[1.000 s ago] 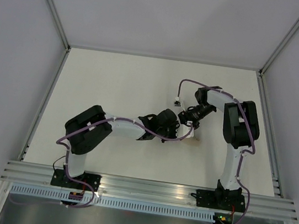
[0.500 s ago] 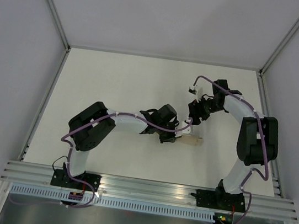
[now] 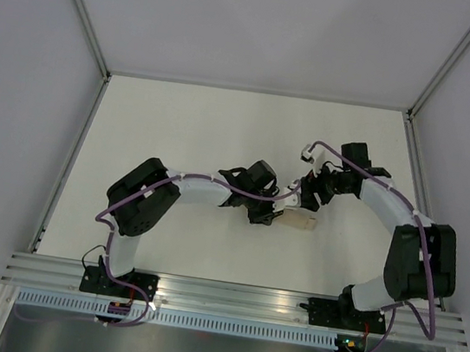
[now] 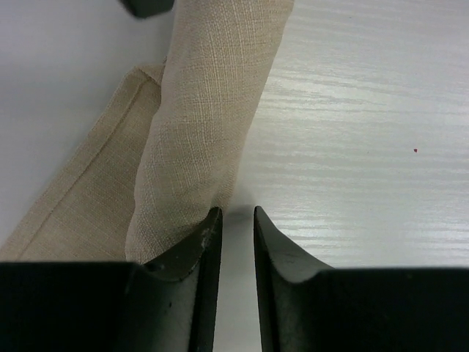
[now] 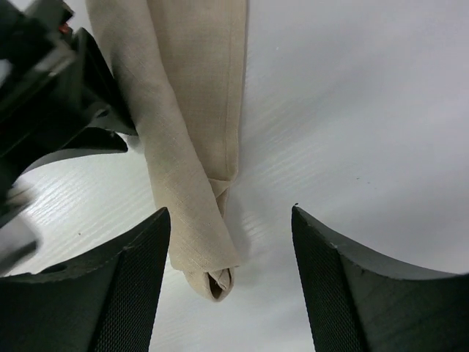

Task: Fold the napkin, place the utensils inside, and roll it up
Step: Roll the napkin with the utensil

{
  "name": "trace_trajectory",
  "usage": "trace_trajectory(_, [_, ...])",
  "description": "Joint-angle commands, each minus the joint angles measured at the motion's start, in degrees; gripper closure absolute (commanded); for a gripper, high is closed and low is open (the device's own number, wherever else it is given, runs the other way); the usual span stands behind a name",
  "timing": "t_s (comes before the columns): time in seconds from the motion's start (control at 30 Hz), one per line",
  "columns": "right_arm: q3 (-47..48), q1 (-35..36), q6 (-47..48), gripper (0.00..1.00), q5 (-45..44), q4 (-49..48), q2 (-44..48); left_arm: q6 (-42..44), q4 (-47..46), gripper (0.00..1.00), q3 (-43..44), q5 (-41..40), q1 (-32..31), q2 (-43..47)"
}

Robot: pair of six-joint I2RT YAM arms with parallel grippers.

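Note:
The beige napkin [image 3: 302, 223] lies rolled into a narrow tube on the white table, with a flat strip beside the roll. No utensils show; the roll's open end [image 5: 220, 279] shows only cloth folds. My left gripper [image 3: 281, 210] is at the roll's left end. In the left wrist view its jaws [image 4: 236, 213] stand a narrow gap apart with bare table between them, and the roll [image 4: 205, 125] touches the outside of one finger. My right gripper [image 5: 229, 211] is wide open above the roll's other end [image 5: 183, 147], close to one finger, holding nothing.
The white table [image 3: 180, 133] is walled by grey panels behind and at both sides. An aluminium rail [image 3: 236, 294] runs along the near edge by the arm bases. Both wrists crowd together over the napkin.
My right arm has swung its elbow out to the right, and its gripper has risen above the napkin. My left gripper has shifted slightly and stays at the roll.

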State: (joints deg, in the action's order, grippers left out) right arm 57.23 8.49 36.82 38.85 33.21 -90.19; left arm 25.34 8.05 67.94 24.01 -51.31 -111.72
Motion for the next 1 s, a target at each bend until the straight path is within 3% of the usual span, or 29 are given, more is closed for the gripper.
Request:
trace_trajectory(0.0, [-4.22,-0.05,0.45,0.27,-0.09,-9.81,10.00,-2.58,3.28,0.71,1.84,1.91,1.47,0.80])
trace_trajectory(0.17, [-10.21,0.29,4.83,0.22,1.93,-10.45,15.75,-3.37,3.20,0.70,2.81,3.32,2.35,1.42])
trace_trajectory(0.37, [-6.17,0.74,11.78,0.23,6.32,1.13,5.83,-3.99,3.19,0.69,3.95,3.50,2.44,1.51])
trace_trajectory(0.7, [-6.34,1.62,11.43,0.23,4.57,-2.63,-0.42,-6.18,-0.31,0.65,2.02,2.62,2.44,4.93])
trace_trajectory(0.97, [0.51,1.70,12.14,0.45,4.74,5.09,-10.61,-7.94,-7.69,0.63,-5.09,-2.47,2.44,13.44])
